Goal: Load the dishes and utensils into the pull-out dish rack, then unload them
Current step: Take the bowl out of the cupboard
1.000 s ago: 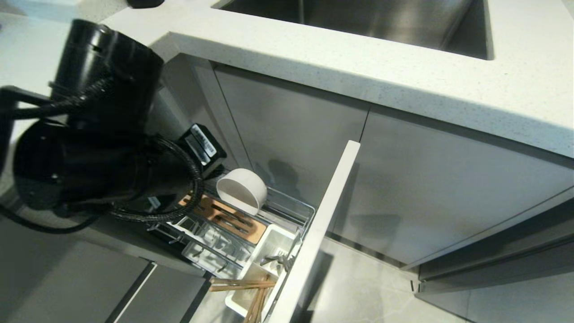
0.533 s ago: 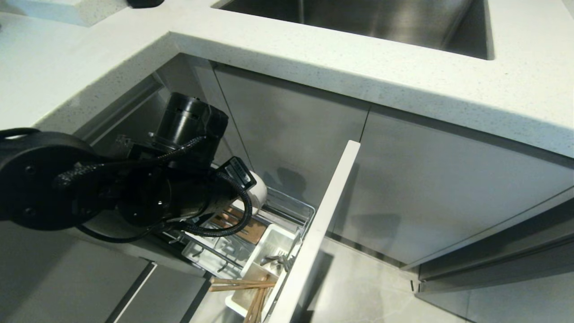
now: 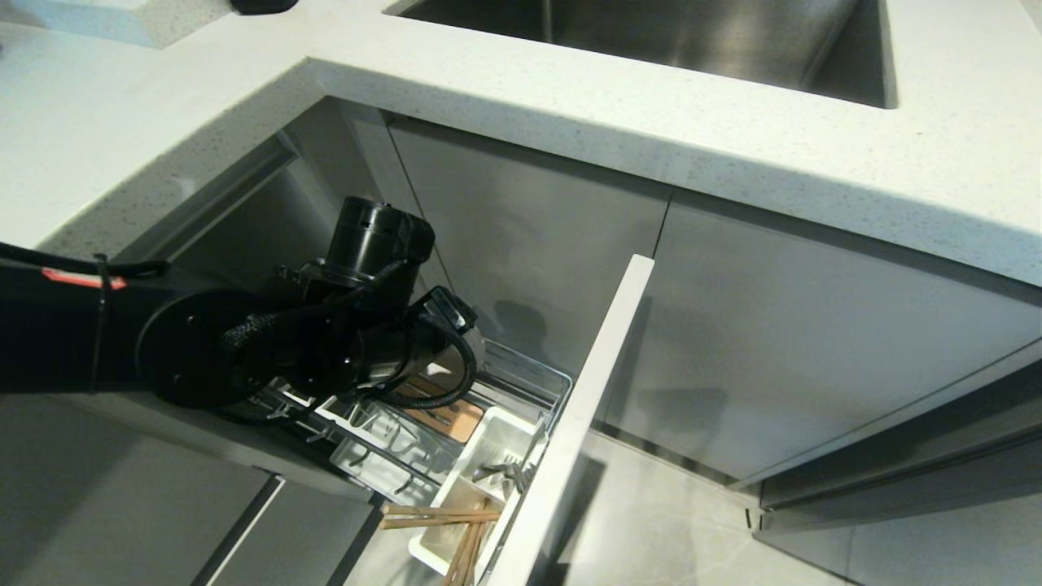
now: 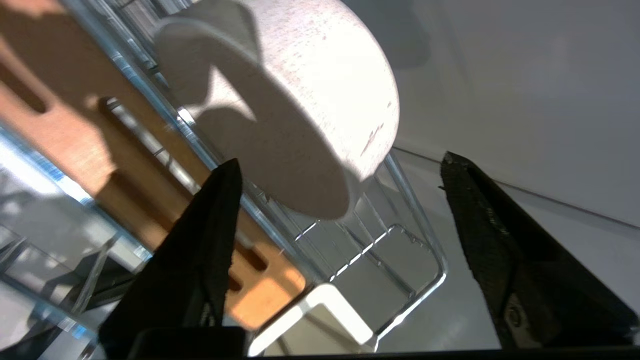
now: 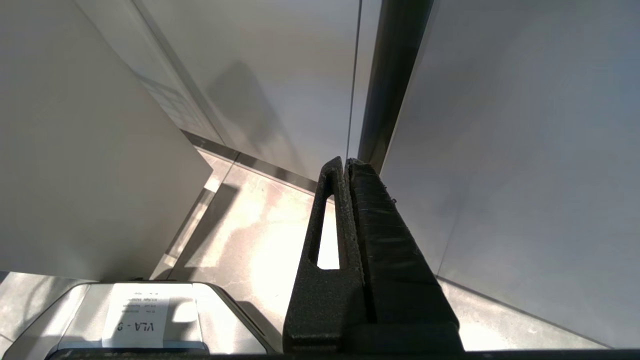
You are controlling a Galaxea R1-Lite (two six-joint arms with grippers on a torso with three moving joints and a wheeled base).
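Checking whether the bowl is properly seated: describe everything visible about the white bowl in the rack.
The white bowl is small and round, matte and faintly speckled, like ceramic. It stands tipped on its edge in the pull-out dish rack, its lower rim on the chrome wires beside the slotted wooden strip, its mouth mostly in shadow. The left gripper faces it with jaws spread to either side; no finger touches it. In the head view the left arm hides it.

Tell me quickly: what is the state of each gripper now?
Left gripper: open, holding nothing, at the white bowl.
Right gripper: closed, empty.
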